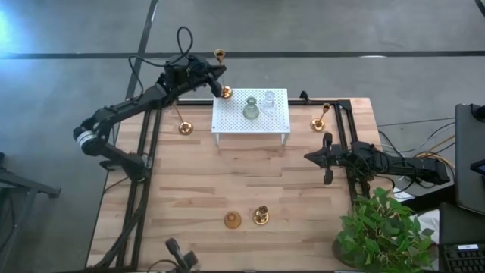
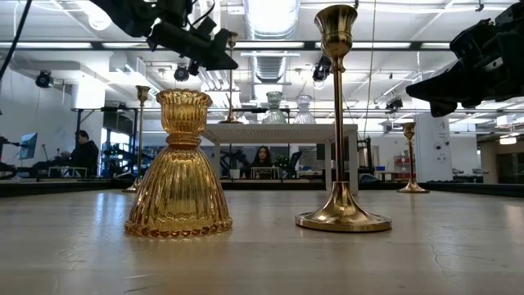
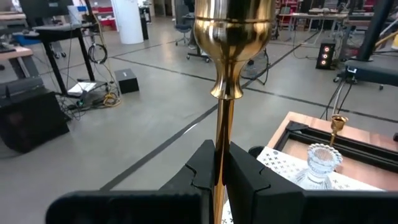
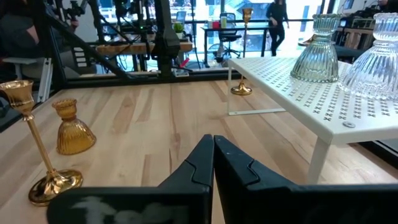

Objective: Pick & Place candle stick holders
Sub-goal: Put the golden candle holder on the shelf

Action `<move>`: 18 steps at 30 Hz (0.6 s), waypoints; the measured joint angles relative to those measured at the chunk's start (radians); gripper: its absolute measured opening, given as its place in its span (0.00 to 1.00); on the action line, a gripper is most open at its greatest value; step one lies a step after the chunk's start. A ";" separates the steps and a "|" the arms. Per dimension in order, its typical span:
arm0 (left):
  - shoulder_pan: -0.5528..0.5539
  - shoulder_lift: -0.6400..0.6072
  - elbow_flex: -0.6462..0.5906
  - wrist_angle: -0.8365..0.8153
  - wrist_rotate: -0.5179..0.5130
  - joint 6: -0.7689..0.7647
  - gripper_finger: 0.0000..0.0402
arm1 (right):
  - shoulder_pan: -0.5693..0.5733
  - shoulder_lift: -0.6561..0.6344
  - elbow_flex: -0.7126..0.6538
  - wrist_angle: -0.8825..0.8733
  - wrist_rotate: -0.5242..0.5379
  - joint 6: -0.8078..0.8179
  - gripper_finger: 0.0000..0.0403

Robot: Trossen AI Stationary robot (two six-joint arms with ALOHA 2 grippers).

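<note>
On the table's (image 1: 250,182) near edge stand an amber glass holder (image 1: 233,221) and a brass stick (image 1: 261,216). At mid-right the right pincer (image 1: 326,160) hovers, fingers together, empty. Farther off, two glass holders (image 1: 251,108) sit on the white rack (image 1: 276,121), brass sticks at either side. At the rack's far-left corner, the left pincer (image 1: 220,80) is clamped on a tall brass candlestick (image 1: 220,56).

Overhead, table-level and two wrist cameras, all sharing the white rack (image 1: 250,114)
</note>
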 joint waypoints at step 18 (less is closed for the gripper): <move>0.048 0.034 -0.013 0.009 0.053 -0.011 0.05 | 0.000 0.000 0.000 0.000 0.000 0.000 0.02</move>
